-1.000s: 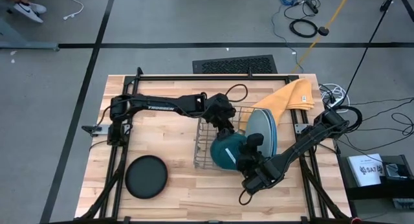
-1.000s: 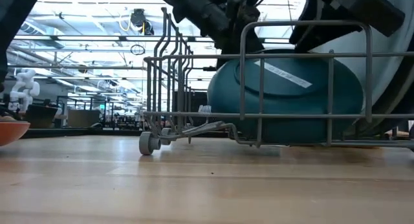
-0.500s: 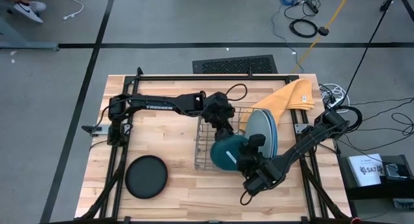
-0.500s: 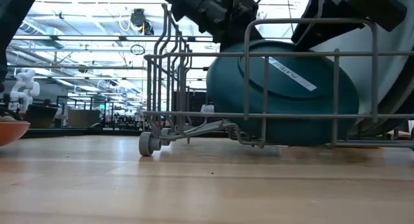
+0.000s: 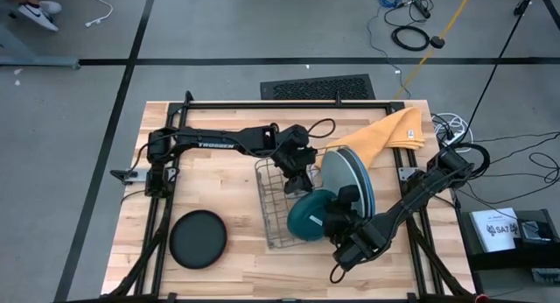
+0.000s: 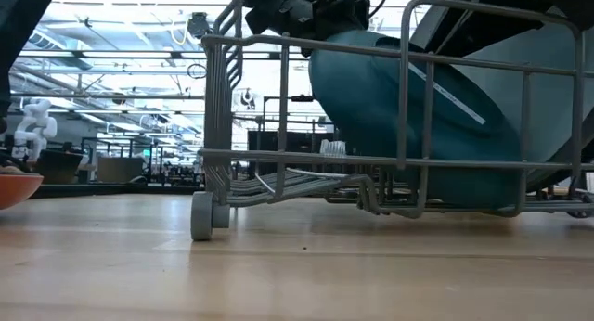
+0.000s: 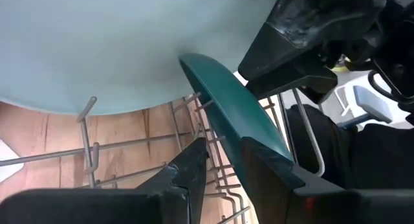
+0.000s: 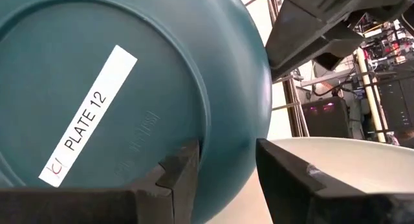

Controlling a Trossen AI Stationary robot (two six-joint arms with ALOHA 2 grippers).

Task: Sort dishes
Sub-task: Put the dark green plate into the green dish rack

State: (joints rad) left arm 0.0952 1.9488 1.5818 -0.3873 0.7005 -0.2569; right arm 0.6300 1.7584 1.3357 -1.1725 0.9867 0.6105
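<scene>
**Dark teal plate held on edge in the wire rack**

Landmark: the grey wire dish rack, near the middle of the wooden table.

1. A round flat black plate lies flat on the table, well apart from the rack, on the left-arm side.
2. The left gripper reaches over the rack. Its fingers straddle the rim of the small round dark teal plate with gaps showing; whether they touch it cannot be told.
3. The dark teal plate stands tilted on edge inside the rack. Its underside carries a white label reading "PLATE 12".
4. The right gripper grasps that plate's rim at the rack's right-arm side.
5. Large round plates, the nearest pale blue, lean on edge just beyond the teal plate.
6. A yellow-orange cloth lies behind those plates, past the rack's far right corner.
</scene>
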